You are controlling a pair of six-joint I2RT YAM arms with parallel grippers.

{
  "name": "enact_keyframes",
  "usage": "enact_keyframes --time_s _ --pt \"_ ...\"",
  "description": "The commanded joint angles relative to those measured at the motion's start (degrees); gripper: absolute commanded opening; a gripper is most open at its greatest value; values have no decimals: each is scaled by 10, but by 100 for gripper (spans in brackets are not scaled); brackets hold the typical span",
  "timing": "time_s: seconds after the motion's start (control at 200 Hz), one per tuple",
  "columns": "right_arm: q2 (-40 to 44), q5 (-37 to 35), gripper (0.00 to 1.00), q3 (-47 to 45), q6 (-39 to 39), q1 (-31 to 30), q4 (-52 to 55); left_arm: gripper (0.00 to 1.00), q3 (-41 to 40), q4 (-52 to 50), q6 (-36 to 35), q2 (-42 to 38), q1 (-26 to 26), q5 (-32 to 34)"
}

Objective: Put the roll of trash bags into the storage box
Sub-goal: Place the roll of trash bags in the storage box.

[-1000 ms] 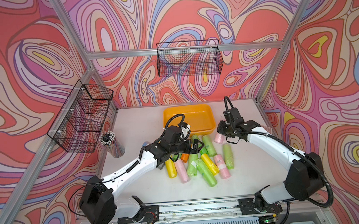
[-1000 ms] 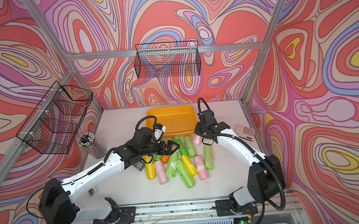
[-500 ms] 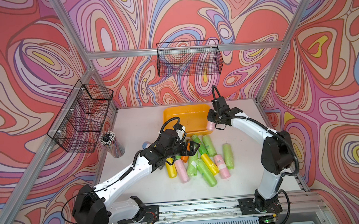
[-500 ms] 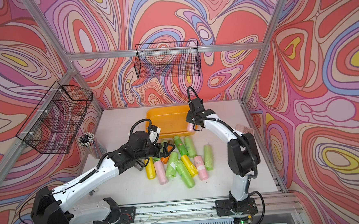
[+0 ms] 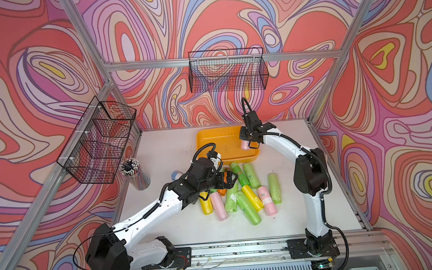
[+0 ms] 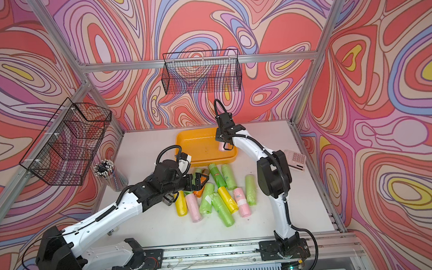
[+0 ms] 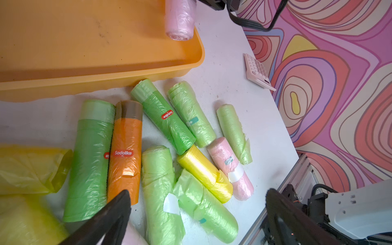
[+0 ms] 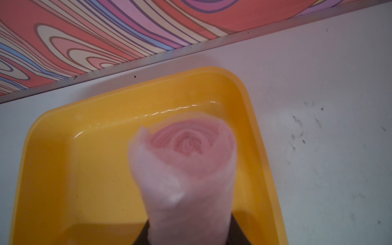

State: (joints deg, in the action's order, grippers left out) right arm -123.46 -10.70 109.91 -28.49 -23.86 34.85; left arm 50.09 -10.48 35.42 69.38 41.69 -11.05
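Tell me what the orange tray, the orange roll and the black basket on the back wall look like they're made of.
Orange tray: moulded plastic, smooth and slightly glossy; rounded corners and light streaks along its wall.
Orange roll: thin plastic film, shiny and crinkled, wrinkles catching light.
Black basket: wire mesh, probably coated metal; thin crossing wires you can see through.

Swirl-patterned red, pink and purple walls (image 5: 228, 16) enclose a white tabletop (image 5: 164, 144); aluminium rails (image 5: 154, 64) carry black wire baskets (image 5: 227, 70).

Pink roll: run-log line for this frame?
right gripper: shut on pink roll | pink roll: over storage box, not released | left gripper: open, above loose rolls
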Motion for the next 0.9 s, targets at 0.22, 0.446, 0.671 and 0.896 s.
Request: enact_keyframes --time_s 0.22,0.446,0.671,0.896 --pt "-65 -92 16 52 75 -14 24 100 -17 -8 1 -33 3 38" --pt "-98 -134 15 69 104 -18 36 100 -18 -9 -4 -36 3 42" --pt "-125 -142 15 70 115 -19 31 100 -15 -16 -5 -34 3 44" --pt "-141 -134 37 76 112 -18 42 100 -7 -33 -10 -40 3 54"
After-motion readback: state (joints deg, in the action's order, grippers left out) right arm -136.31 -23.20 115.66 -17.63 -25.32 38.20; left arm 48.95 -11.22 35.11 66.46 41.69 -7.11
